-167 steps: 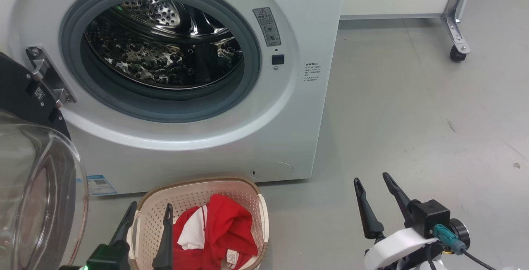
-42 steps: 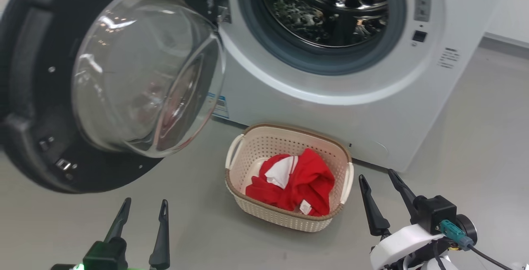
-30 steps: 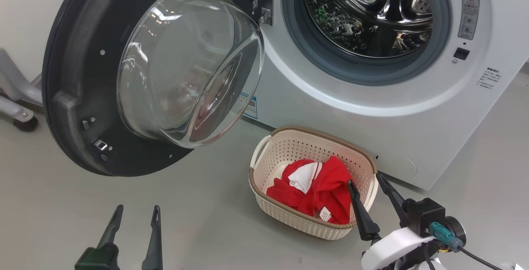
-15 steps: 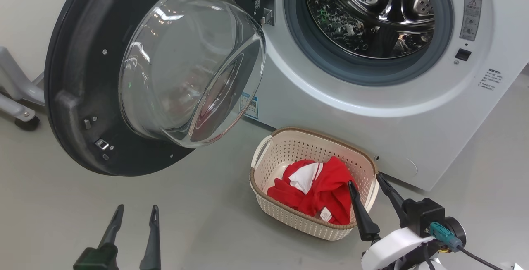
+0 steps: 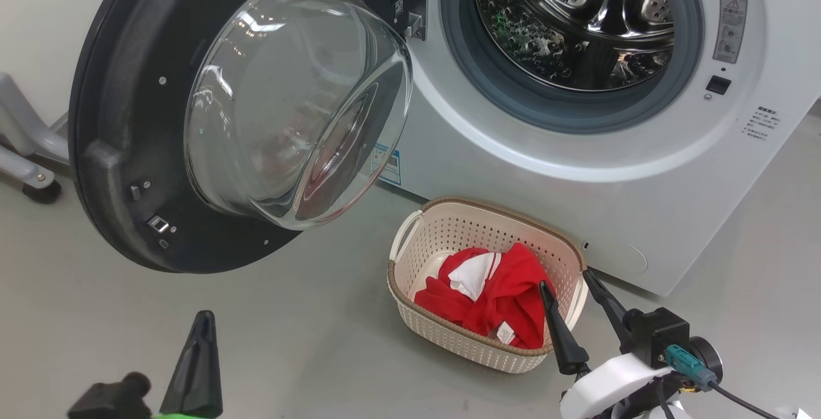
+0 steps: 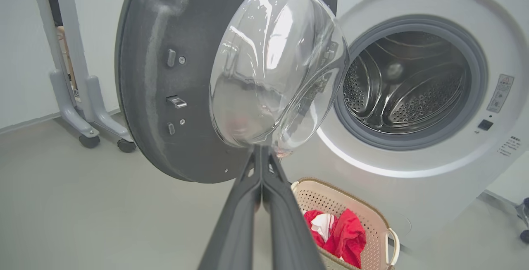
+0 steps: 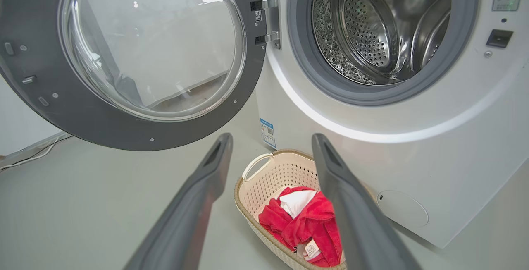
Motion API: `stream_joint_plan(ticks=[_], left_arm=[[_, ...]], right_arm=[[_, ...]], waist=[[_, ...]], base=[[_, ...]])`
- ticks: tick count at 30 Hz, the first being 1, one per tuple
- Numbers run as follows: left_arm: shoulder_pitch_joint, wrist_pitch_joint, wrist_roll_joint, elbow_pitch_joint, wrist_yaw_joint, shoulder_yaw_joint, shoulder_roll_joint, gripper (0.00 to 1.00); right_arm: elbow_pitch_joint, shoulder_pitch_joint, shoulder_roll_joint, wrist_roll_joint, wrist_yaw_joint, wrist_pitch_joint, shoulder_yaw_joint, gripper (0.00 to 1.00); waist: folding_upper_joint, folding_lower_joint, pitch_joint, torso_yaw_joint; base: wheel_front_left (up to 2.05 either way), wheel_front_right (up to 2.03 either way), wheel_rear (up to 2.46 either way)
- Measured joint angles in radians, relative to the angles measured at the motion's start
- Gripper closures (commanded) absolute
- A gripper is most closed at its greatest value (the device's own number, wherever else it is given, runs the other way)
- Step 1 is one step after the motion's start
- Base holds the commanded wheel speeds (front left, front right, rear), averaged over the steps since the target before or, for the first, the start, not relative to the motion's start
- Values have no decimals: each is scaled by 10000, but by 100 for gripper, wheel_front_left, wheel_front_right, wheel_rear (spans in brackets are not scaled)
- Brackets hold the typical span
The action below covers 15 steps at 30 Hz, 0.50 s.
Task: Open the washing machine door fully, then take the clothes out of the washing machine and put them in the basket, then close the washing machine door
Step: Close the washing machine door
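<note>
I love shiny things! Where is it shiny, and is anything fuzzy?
Head view: white glints on the black-ringed door's bulging clear glass bowl and the holed steel drum. Left wrist view: bright streaks on that bowl. Right wrist view: the two long dark fingers look fuzzy close up.

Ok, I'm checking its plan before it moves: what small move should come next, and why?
Probably swing the shut left end effector up behind the free edge of the big round black-ringed glass door, ready to push it closed. The red clothes lie in the cream perforated basket, the steel drum looks empty, and the door stands wide open.
</note>
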Motion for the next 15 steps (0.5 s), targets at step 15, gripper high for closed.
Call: stream_joint_plan(ticks=[15], left_arm=[[333,-2094,-8813,-3593,15,-1181,-44,100]], right_arm=[[-63,0,-56,-31,-27,33,-54,0]], waist=[[0,1,161,42]], base=[[0,0,0]])
